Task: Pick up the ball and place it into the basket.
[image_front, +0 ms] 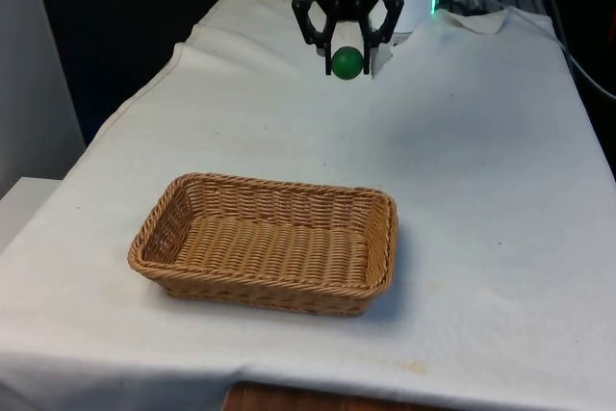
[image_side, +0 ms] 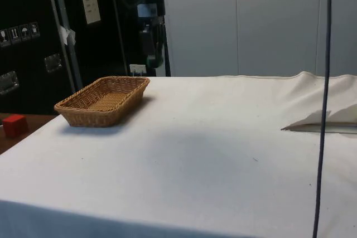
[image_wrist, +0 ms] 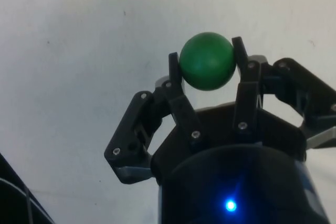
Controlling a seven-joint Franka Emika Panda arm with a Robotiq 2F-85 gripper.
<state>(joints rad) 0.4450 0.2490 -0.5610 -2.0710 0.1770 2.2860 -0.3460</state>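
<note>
A green ball (image_front: 347, 62) hangs in the air above the middle of the table, and my gripper (image_front: 347, 57) is shut on it. In the wrist view the two black fingers pinch the ball (image_wrist: 207, 60) from both sides, with bare white cloth beneath it. The woven wicker basket (image_front: 279, 186) stands on the cloth nearer the front edge, slightly towards the front view's left, with nothing in it. In the side view the gripper (image_side: 150, 55) hangs above and just to the right of the basket (image_side: 71, 102).
A red block (image_side: 15, 125) lies on a lower surface past the table's edge, close to the basket. A fold of cloth (image_side: 329, 120) rises at the side view's right, and a dark cable (image_side: 323, 110) hangs in front of it.
</note>
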